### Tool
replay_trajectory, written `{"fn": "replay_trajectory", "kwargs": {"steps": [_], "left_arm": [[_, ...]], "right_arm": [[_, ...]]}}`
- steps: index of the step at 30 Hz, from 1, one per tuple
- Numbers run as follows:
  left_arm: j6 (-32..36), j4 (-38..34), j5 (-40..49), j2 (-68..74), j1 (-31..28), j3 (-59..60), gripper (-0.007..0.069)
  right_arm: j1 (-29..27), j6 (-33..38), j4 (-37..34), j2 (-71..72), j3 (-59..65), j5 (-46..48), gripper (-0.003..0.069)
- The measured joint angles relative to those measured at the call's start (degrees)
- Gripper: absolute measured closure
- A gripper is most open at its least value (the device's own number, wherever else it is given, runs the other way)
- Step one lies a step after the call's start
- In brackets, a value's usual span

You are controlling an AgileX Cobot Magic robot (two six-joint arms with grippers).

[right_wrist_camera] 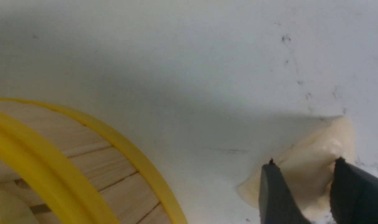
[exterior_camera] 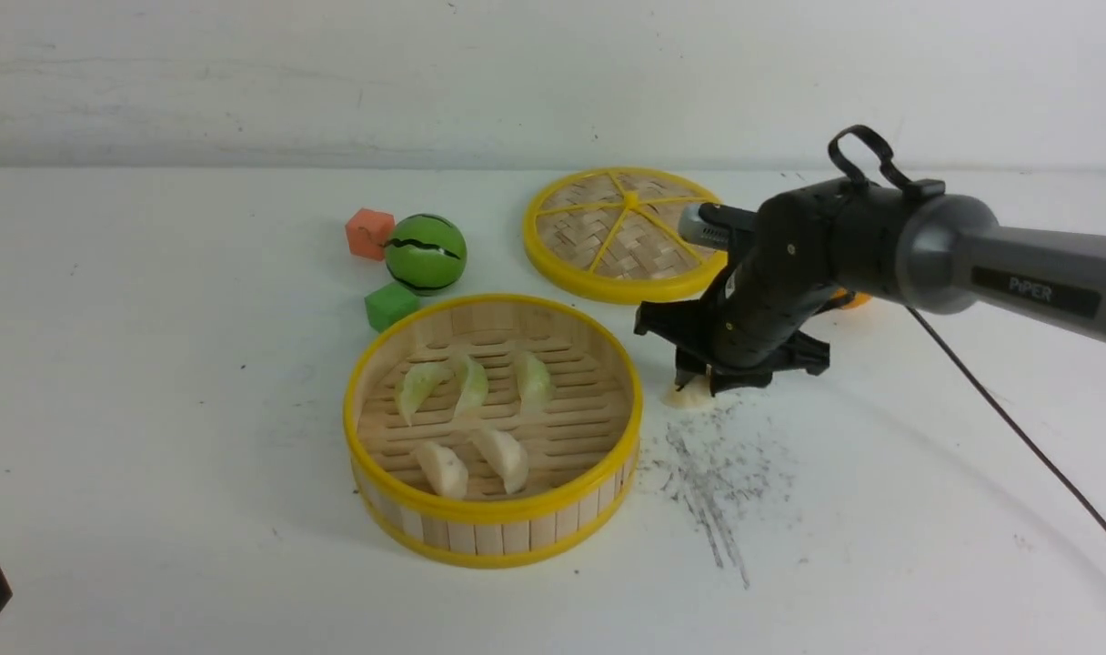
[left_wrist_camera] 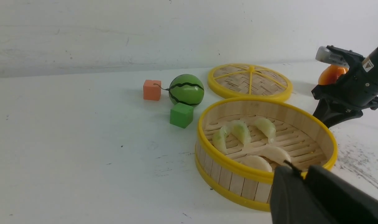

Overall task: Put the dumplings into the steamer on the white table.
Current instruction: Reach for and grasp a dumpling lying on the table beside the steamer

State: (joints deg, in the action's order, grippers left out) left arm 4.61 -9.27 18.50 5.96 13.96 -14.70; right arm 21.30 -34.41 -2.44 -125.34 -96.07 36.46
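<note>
**A:** Largest item first?

**B:** Worktop (exterior_camera: 153,455): white, with grey scuff marks to the right of the basket.

**A:** Next?

**B:** Right arm (exterior_camera: 1017,264): grey and black, reaching in from the right, with the wrist bent down toward the surface. Then the steamer (exterior_camera: 517,532): a round bamboo basket with yellow rims, standing upright near the centre. Then the lid (exterior_camera: 608,232): woven, with yellow spokes, lying flat behind the basket and close to it.

**A:** The hands?

**B:** Right hand (right_wrist_camera: 305,163): part-way open, tips low at the worktop, with one finger on each side of the sixth dumpling (right_wrist_camera: 313,140). I cannot tell whether they press it. Left hand (left_wrist_camera: 301,170): held back on the near side of the basket, fingers drawn almost together with only a thin slit between them and nothing in it.

**A:** Smaller lots?

**B:** Watermelon ball (exterior_camera: 426,253): behind the basket on its left. Orange cube (exterior_camera: 369,233): just beside the ball. Green cube (exterior_camera: 390,306): between the ball and the basket. Orange round thing (left_wrist_camera: 330,74): mostly hidden behind the right arm.

**A:** And the dumplings?

**B:** Three green dumplings (exterior_camera: 469,384): in a row on the slatted floor, toward the far side. Two cream dumplings (exterior_camera: 503,455): side by side nearer the front wall. The sixth dumpling is cream and lies on the worktop, near the basket's right wall but not touching it.
</note>
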Motion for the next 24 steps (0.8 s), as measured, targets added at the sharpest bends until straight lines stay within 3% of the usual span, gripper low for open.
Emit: {"fn": "replay_trajectory", "kwargs": {"steps": [5, 8, 15, 19, 24], "left_arm": [[0.0, 0.0, 0.1, 0.0, 0.0, 0.0, 0.0554], [0.0, 0.0, 0.1, 0.0, 0.0, 0.0, 0.0552], [0.0, 0.0, 0.1, 0.0, 0.0, 0.0, 0.0551], [0.0, 0.0, 0.1, 0.0, 0.0, 0.0, 0.0550], [0.0, 0.0, 0.1, 0.0, 0.0, 0.0, 0.0547]], "right_arm": [[0.0, -1.7, -0.1, -0.9, 0.0, 0.4, 0.0258], [0.1, -1.4, -0.1, -0.9, 0.0, 0.4, 0.0228], [0.2, -1.2, 1.0, -0.9, 0.0, 0.1, 0.0307], [0.3, -0.5, 1.8, -1.0, 0.0, 0.0, 0.0308], [0.4, 6.6, 1.2, -1.0, 0.0, 0.1, 0.0308]]}}
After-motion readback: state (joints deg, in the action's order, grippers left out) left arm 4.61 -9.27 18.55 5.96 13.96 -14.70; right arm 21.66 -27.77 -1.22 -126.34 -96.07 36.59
